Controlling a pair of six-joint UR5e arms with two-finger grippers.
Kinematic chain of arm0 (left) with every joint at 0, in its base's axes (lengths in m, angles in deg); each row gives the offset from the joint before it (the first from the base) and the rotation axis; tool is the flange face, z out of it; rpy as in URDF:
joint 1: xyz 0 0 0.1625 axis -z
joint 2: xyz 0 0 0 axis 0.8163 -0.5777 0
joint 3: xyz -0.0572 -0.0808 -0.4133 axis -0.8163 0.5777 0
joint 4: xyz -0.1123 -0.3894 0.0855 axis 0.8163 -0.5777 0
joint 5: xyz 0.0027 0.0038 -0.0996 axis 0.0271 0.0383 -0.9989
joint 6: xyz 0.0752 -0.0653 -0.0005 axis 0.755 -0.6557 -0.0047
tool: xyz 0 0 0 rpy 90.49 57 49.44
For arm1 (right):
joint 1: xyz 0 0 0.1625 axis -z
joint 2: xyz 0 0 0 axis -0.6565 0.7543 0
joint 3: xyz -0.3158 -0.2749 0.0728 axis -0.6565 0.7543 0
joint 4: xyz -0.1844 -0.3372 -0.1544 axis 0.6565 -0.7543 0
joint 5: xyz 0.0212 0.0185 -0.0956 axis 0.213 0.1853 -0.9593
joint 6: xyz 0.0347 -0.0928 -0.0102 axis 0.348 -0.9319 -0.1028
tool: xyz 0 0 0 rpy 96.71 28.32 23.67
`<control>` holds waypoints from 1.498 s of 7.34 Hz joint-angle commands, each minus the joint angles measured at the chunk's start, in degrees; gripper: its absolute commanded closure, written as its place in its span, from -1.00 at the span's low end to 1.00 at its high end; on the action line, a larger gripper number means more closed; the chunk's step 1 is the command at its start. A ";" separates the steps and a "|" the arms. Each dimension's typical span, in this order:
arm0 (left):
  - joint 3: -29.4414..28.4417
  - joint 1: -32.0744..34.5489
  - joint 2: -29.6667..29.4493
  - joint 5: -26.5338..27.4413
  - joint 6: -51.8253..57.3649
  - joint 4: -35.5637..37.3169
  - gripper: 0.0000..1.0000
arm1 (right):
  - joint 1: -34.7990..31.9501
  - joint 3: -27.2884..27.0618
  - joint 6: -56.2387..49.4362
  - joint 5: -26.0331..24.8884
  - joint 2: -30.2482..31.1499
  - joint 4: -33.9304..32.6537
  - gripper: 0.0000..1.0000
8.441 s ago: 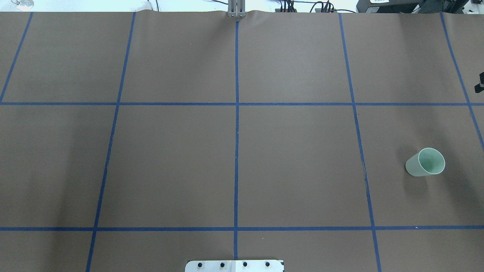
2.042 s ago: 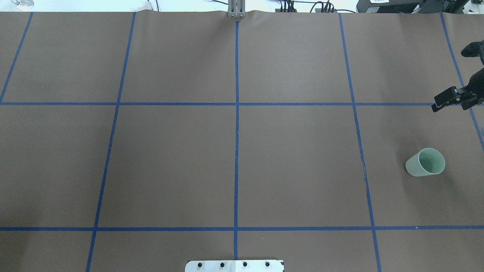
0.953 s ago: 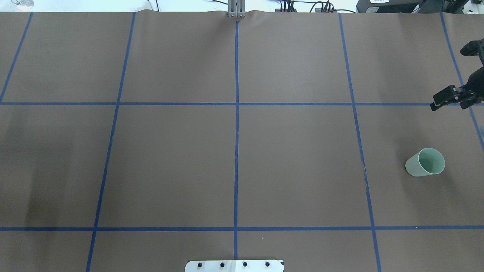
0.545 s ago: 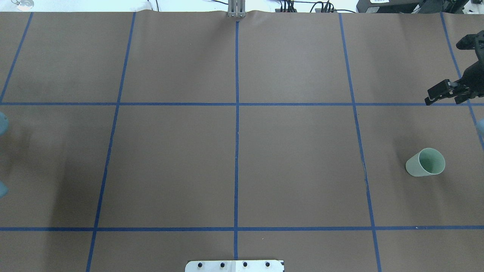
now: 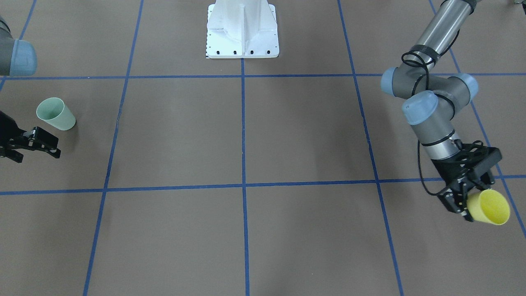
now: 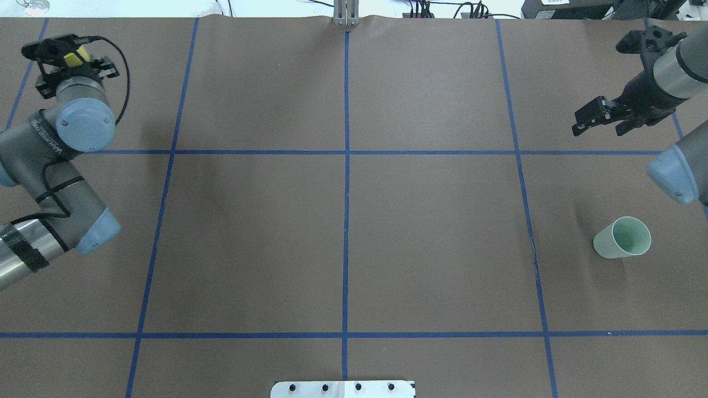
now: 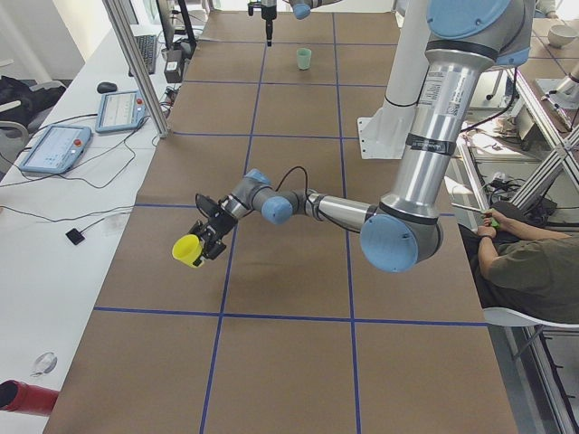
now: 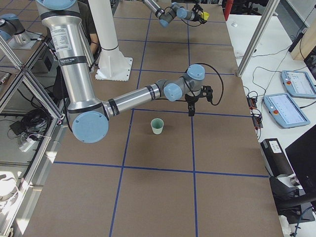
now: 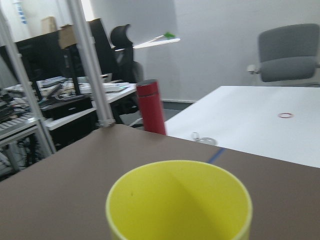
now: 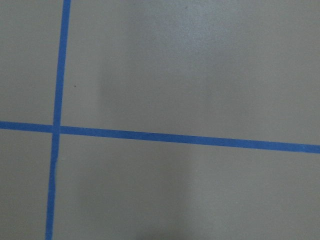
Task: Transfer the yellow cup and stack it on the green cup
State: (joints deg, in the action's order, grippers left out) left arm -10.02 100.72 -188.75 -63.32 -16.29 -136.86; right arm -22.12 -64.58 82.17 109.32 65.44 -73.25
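Left gripper [image 5: 463,196] clamped on the base end of the yellow cup [image 5: 489,206], cup tipped over with its mouth pointing away from the wrist and looking clear of the table [image 6: 431,232]. In the overhead view only a bit of the yellow cup [image 6: 72,57] shows between the black fingers of the left gripper [image 6: 65,55], at the far left corner of the brown cover. The exterior left view has the yellow cup [image 7: 187,250] sticking out past the left gripper [image 7: 210,240], shadow on the cover below. The left wrist camera looks over the rim into the yellow cup [image 9: 180,200], inside bare, with a red bottle [image 9: 151,106] standing beyond the table edge. Green cup [image 6: 622,237] stands upright, mouth up, at the robot's right end of the table, well apart from the yellow one; also seen as green cup [image 5: 55,114] and green cup [image 8: 157,126]. Right gripper [image 6: 600,124] hangs over the cover near the green cup, on its side away from the robot base, not touching it; jaws look spread, nothing between them. Same right gripper [image 5: 35,150] in the front view, just beside the cup. The right wrist camera shows only cover and blue tape lines [image 10: 175,139]. White robot base [image 5: 242,28] at the table's middle edge.
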 commanded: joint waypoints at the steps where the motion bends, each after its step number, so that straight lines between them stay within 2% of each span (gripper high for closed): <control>1: -3.84 -6.60 -4.66 -6.08 7.72 -17.93 0.64 | 2.85 2.61 9.76 -0.42 -9.17 -0.03 -1.00; 2: -5.60 -9.33 -9.29 -10.62 15.94 -24.09 0.64 | 3.73 5.23 11.29 -1.37 -12.78 -0.03 -0.99; 4: -7.11 -10.06 -11.00 -22.48 26.35 -39.63 0.63 | 4.18 7.80 11.83 -2.96 -17.01 0.06 -1.00; 5: -7.55 -10.67 -13.96 -25.49 30.48 -40.75 0.53 | 4.44 7.89 12.35 -2.97 -18.17 -0.03 -1.00; 6: -7.99 -12.76 -15.65 -25.35 32.35 -45.02 0.38 | 6.45 7.89 15.49 -3.05 -20.09 0.06 -1.00; 7: -9.82 -13.22 -17.14 -25.09 32.37 -47.85 0.37 | 8.03 7.89 19.44 -3.14 -22.03 0.06 -1.00; 8: -9.93 -14.70 -18.46 -23.26 32.37 -48.23 0.21 | 9.18 7.89 21.91 -3.32 -23.44 0.14 -1.00; 9: -10.62 -16.54 -18.74 -20.80 32.46 -48.14 0.21 | 10.32 7.89 24.63 -3.40 -24.24 2.23 -1.00; 11: -10.81 -17.09 -19.79 -19.81 32.46 -48.32 0.18 | 13.13 8.16 29.75 -3.23 -24.33 7.59 -0.99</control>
State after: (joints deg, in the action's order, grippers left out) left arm -20.71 84.15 -208.00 -83.78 16.14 -185.03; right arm -10.67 -56.60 109.31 105.98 41.32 -68.56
